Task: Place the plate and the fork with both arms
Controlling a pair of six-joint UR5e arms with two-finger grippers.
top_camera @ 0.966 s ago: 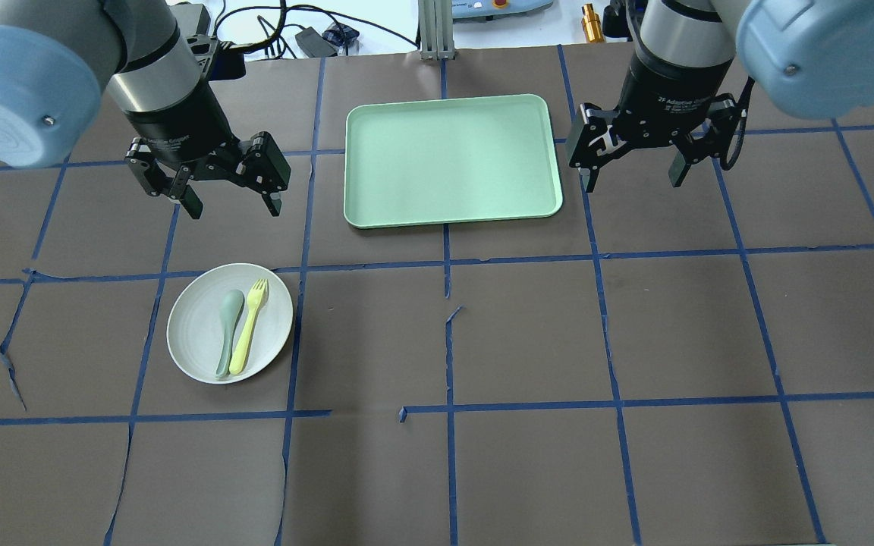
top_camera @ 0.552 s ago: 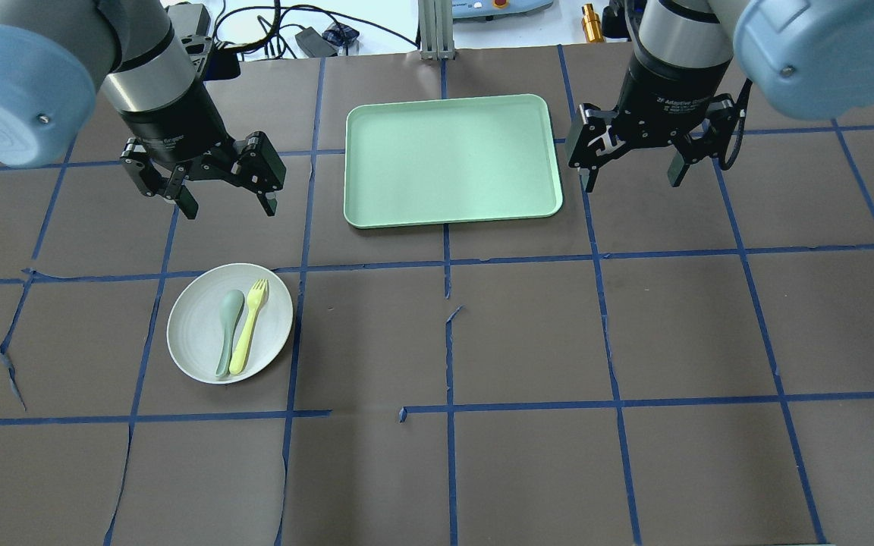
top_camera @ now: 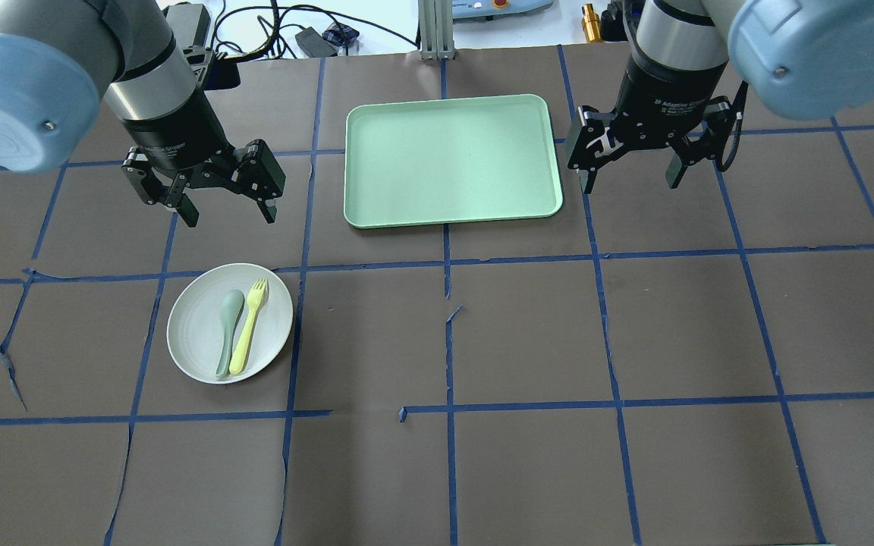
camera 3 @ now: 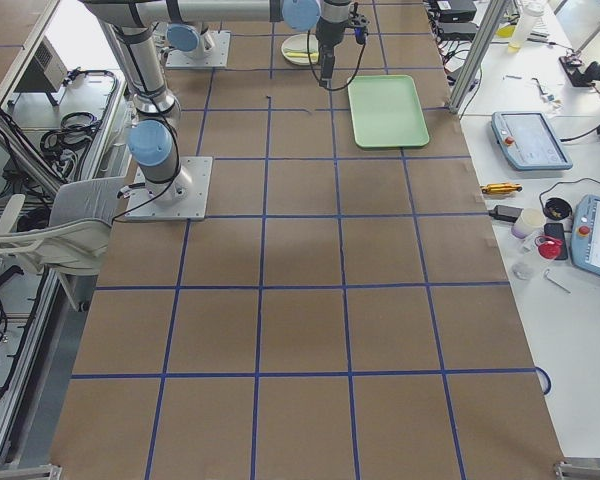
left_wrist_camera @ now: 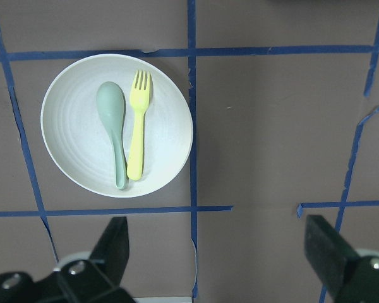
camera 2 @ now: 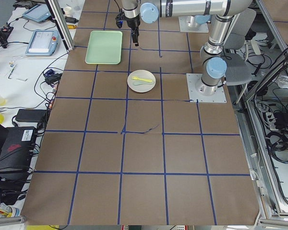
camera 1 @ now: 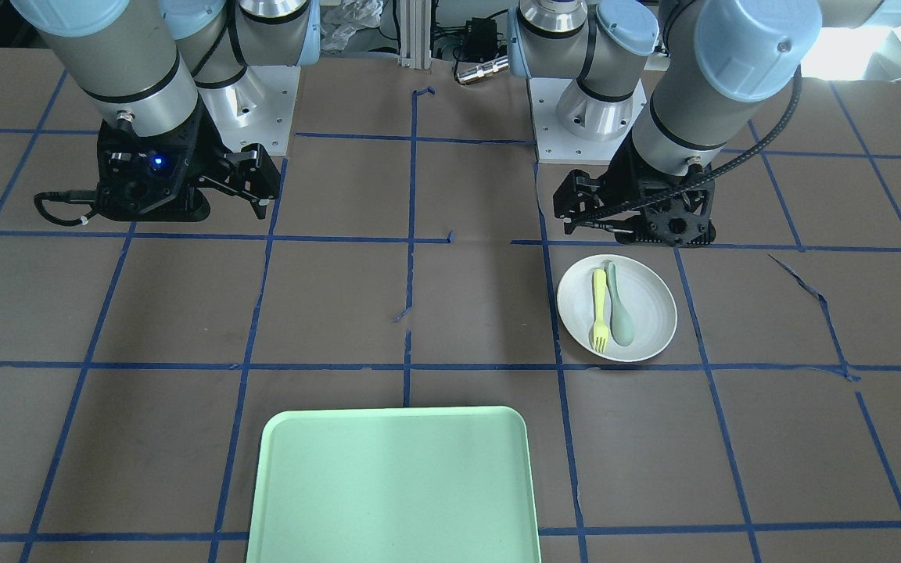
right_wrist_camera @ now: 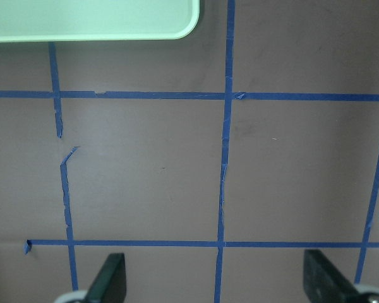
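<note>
The off-white round plate (top_camera: pixel 202 341) lies on the brown table at the left, also in the front view (camera 1: pixel 650 309) and the left wrist view (left_wrist_camera: pixel 76 126). The pale-yellow fork (top_camera: pixel 248 326) lies on it beside a grey-green spoon (top_camera: pixel 227 331); both show in the left wrist view, fork (left_wrist_camera: pixel 137 132) and spoon (left_wrist_camera: pixel 114 126). My left gripper (top_camera: pixel 228 213) is open and empty, above the table behind the plate. My right gripper (top_camera: pixel 629 183) is open and empty, to the right of the tray.
A mint-green rectangular tray (top_camera: pixel 451 159) lies at the back centre, also in the front view (camera 1: pixel 392 489). Blue tape lines grid the brown table. Cables and devices lie beyond the far edge.
My left gripper has shifted slightly and sits a little lower over the table behind the plate. The right gripper has barely moved. Plate, fork and spoon are unmoved.
</note>
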